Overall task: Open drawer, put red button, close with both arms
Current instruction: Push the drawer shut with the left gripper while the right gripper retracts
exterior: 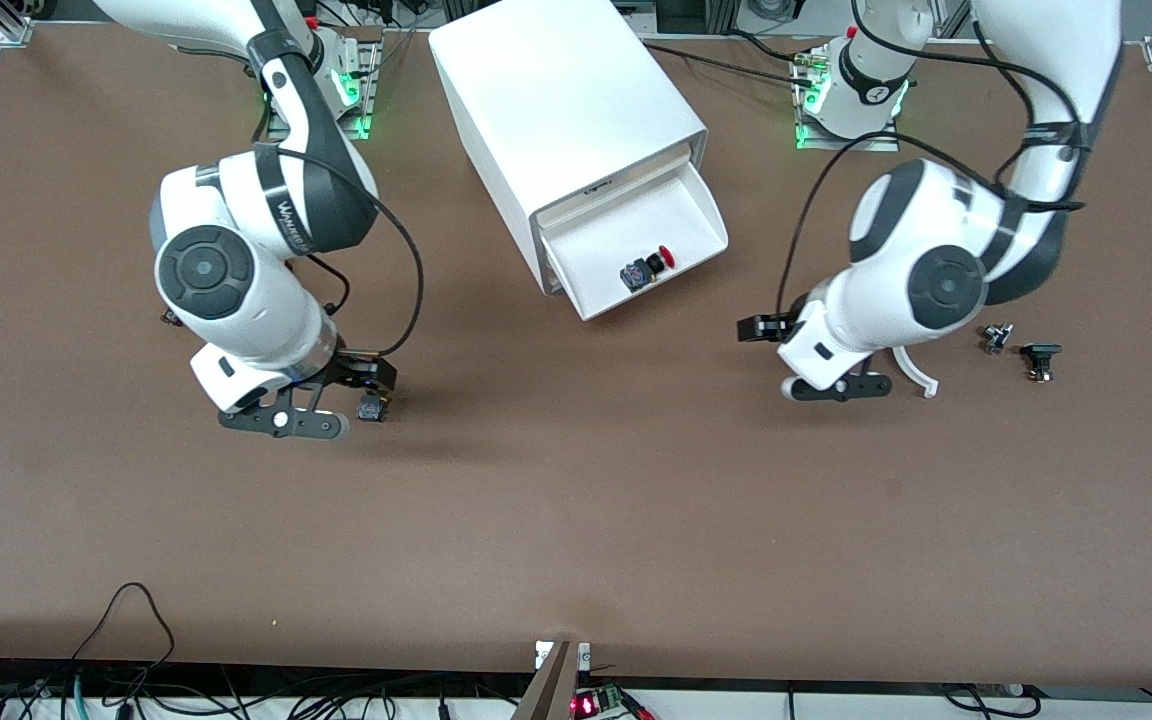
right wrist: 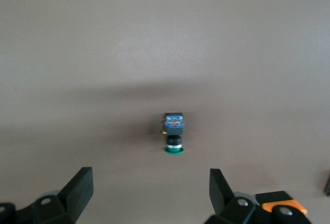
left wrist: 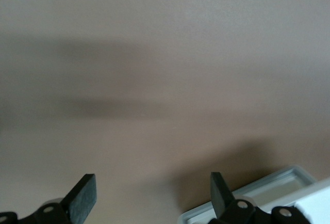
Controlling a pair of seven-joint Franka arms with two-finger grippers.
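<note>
Right tool [right wrist: 149, 190] open over green-cap button [right wrist: 174, 131], unseen in front view

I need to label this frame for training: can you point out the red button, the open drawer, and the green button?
red button [exterior: 649, 268], front view, on its dark body inside the drawer.
drawer [exterior: 696, 205], front view, on its bare white floor.
green button [right wrist: 174, 133], right wrist view, on its body above the green cap.

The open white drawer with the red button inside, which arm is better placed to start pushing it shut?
Left, probably: the left claw hangs nearer the white drawer, whose corner shows in its wrist view.
</note>
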